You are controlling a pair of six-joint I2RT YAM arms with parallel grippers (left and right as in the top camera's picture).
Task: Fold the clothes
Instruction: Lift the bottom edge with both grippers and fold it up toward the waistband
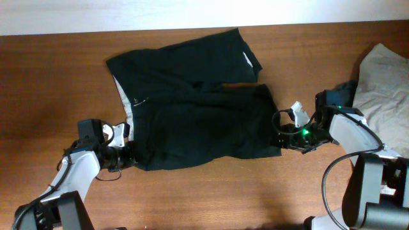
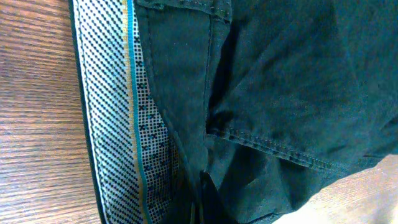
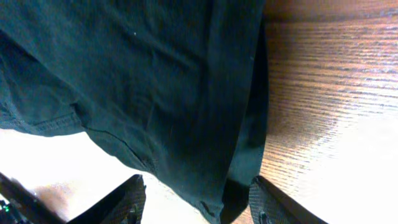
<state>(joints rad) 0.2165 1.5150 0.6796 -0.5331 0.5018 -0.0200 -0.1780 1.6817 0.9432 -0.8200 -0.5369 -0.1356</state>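
Note:
The black shorts point(image 1: 198, 108) lie spread on the wooden table, with the patterned light waistband lining point(image 1: 123, 96) showing at their left edge. My left gripper point(image 1: 125, 152) is at the near-left corner of the waistband. In the left wrist view the black fabric point(image 2: 280, 81) and lining point(image 2: 118, 112) fill most of the frame, and the jaws point(image 2: 200, 208) look shut on a fold of it. My right gripper point(image 1: 282, 136) is at the near-right hem corner. Its fingers are open point(image 3: 202, 208), with the hem corner point(image 3: 217, 199) between them.
A light grey-white cloth point(image 1: 383, 73) lies bunched at the right edge of the table behind the right arm. Bare wood point(image 1: 51, 83) surrounds the shorts. The table's far edge meets a white wall point(image 1: 128, 13).

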